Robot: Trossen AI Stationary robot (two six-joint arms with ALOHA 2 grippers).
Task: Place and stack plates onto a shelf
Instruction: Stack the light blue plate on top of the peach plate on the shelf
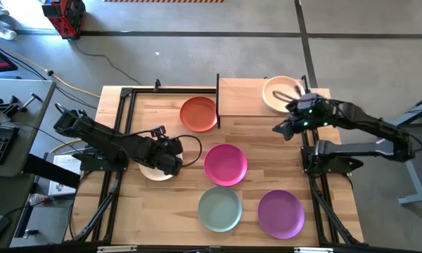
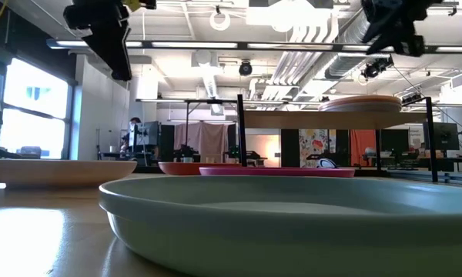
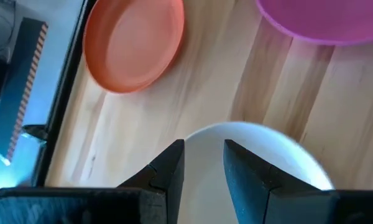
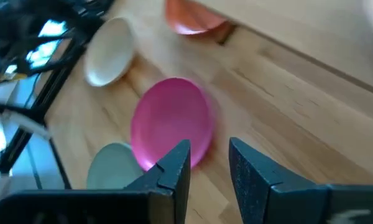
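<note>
The left gripper (image 1: 174, 160) is hovering over the cream plate (image 1: 152, 171) that is lying near the left edge of the worktop (image 1: 267, 151); in the left wrist view its fingers (image 3: 168, 167) are standing a little apart with nothing between them, and the cream plate's rim is showing just past the fingertips, below them rather than gripped. The right gripper (image 1: 281, 129) is hanging above bare worktop just in front of the shelf (image 1: 243, 95), near its right end; its fingers (image 4: 174, 165) are likewise parted by a narrow gap and holding nothing, with the magenta plate (image 1: 225, 164) lying beyond and below them, well apart. On the shelf, a peach plate (image 1: 280, 93) is resting at the right end, and from the low view it is sitting on top of at least one more plate, though how many are stacked there I cannot tell. The orange-red plate (image 1: 198, 113) is lying on the worktop with its right edge just short of the shelf's left end. The magenta plate is sitting in the middle of the worktop, the pale green plate (image 1: 219, 208) is lying near the front edge just below it, and the purple plate (image 1: 280, 213) is lying to the right of the green one, close beside it.
</note>
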